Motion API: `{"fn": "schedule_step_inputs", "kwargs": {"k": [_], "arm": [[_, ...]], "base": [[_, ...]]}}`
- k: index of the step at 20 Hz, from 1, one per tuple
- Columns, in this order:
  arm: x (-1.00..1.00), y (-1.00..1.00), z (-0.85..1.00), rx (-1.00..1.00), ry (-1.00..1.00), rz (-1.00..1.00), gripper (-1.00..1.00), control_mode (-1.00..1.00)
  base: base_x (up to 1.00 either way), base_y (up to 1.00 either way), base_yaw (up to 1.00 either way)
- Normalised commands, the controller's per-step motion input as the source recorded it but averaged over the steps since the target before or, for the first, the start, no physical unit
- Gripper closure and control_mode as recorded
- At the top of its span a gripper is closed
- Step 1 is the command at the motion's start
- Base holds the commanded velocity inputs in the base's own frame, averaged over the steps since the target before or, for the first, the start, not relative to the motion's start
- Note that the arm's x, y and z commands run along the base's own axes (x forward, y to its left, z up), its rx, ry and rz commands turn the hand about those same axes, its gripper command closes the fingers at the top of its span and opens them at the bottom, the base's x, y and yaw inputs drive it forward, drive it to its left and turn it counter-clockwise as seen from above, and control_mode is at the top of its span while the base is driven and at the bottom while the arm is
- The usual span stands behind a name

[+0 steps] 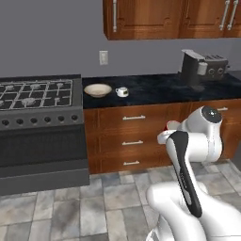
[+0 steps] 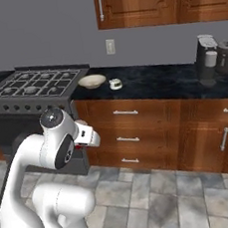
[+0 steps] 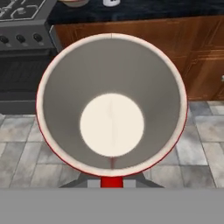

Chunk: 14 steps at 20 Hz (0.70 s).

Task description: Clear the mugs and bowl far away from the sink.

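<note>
The red mug (image 3: 111, 105) sits in my gripper (image 1: 167, 128), which is shut on it; the hand view looks straight into its pale inside, ringed by a red edge. I hold it low in front of the cabinet drawers, away from the counter. A sliver of red (image 2: 79, 146) shows under the hand in the right base view. The cream bowl (image 1: 98, 90) (image 2: 92, 81) rests on the dark counter beside the stove. Just right of it stands the white mug (image 1: 122, 92) (image 2: 115, 84). The sink is out of view.
A gas stove (image 1: 37, 94) stands left of the counter (image 1: 155, 87). A coffee machine (image 1: 193, 67) and a toaster (image 1: 215, 66) stand at the counter's right end. Wooden drawers (image 1: 134, 141) run below, wall cabinets (image 1: 169, 19) above. Tiled floor (image 1: 94, 197) lies in front.
</note>
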Motion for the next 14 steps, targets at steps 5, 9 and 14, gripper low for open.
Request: {"fn": "schedule_step_inputs", "kwargs": {"k": [5,9,14], "arm": [[0.00,0.00,0.00,0.00,0.00,0.00,1.00,1.00],[0.00,0.00,0.00,0.00,0.00,0.00,1.00,1.00],[0.00,0.00,0.00,0.00,0.00,0.00,1.00,1.00]], "base": [[0.48,-0.41,0.09],[0.82,-0.05,0.01],[0.89,0.00,0.00]]}}
